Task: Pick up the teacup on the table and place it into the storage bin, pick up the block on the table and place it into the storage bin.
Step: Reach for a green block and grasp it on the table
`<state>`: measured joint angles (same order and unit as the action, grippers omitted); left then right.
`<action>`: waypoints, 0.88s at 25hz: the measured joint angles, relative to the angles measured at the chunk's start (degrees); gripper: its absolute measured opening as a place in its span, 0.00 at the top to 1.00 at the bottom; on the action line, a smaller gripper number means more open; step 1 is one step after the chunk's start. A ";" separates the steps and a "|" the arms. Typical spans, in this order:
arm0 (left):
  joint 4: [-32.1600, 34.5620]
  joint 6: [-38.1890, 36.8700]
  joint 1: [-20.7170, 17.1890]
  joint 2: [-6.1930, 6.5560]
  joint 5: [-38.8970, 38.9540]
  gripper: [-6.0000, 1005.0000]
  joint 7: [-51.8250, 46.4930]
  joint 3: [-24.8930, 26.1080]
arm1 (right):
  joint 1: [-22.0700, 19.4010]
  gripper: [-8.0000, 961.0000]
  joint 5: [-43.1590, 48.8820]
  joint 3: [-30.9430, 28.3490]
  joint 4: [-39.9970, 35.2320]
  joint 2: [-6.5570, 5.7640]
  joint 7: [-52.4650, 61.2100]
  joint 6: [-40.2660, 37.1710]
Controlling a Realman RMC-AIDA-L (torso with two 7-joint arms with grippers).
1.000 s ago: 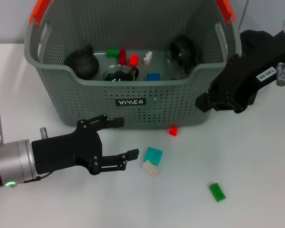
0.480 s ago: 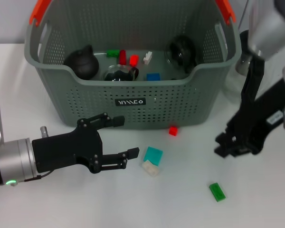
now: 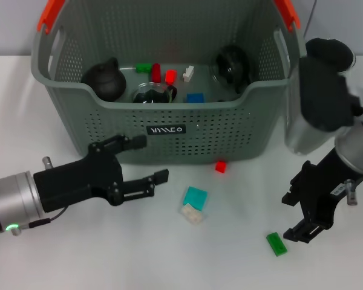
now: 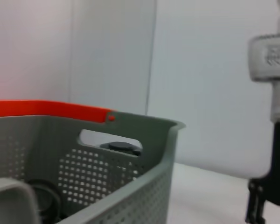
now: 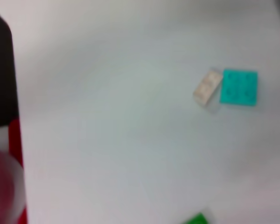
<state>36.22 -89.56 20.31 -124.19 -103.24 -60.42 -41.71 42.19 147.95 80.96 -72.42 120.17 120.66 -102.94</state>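
Observation:
The storage bin (image 3: 169,130) stands at the back centre, and its corner (image 4: 130,158) fills the lower left of the left wrist view. Inside it lie a glass teacup (image 3: 151,93), a second dark cup (image 3: 232,63) and several small blocks. On the table in front are a red block (image 3: 220,166), a teal block (image 3: 195,197) touching a cream block (image 3: 192,213), and a green block (image 3: 276,243). My left gripper (image 3: 150,159) is open, low in front of the bin, left of the teal block. My right gripper (image 3: 292,215) is open just right of and above the green block.
A black teapot (image 3: 103,80) sits in the bin's left corner. The bin's orange-red handle ends (image 3: 51,15) stick up at both sides. In the right wrist view are the teal block (image 5: 239,87), the cream block (image 5: 207,87) and an edge of the green block (image 5: 196,219).
My right arm has swung from beside the bin's right wall down to the front right, ending by the green block. My left gripper has drawn back slightly left.

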 joint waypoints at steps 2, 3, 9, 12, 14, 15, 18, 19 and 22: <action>-0.91 0.65 0.12 0.01 0.03 0.15 0.22 1.48 | 0.04 0.42 0.22 1.72 1.34 -0.01 -2.21 1.86; -1.36 1.33 0.14 0.00 0.04 0.15 0.31 2.09 | -0.03 0.39 0.42 2.72 1.99 -0.03 -3.50 2.73; -3.16 3.88 0.57 -0.19 0.12 0.15 0.21 2.75 | 0.00 0.27 3.32 9.71 5.33 0.06 -7.71 7.80; -3.80 3.97 0.80 -0.21 0.71 0.15 0.23 2.77 | 0.10 0.27 3.24 12.98 5.78 0.15 -8.91 9.67; -3.86 4.02 0.81 -0.27 1.27 0.15 0.30 2.78 | 0.09 0.27 3.01 14.72 5.78 0.20 -9.39 10.42; -3.87 4.02 0.82 -0.28 1.35 0.15 0.30 2.78 | 0.09 0.27 2.91 15.70 5.67 0.24 -9.55 10.67; -3.88 4.03 1.00 -0.25 1.48 0.15 0.25 2.78 | 0.09 0.28 2.47 18.47 5.37 0.48 -9.62 11.06; -3.88 4.03 1.08 -0.22 1.48 0.15 0.23 2.78 | 0.09 0.28 2.27 19.34 5.30 0.51 -9.61 11.22; -3.88 4.13 1.28 -0.18 1.48 0.15 0.20 2.78 | 0.21 0.28 1.71 21.41 5.05 0.54 -9.58 11.56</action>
<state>32.34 -85.42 21.59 -124.37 -101.76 -60.22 -38.93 42.40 149.66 102.37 -67.37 120.71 111.08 -91.38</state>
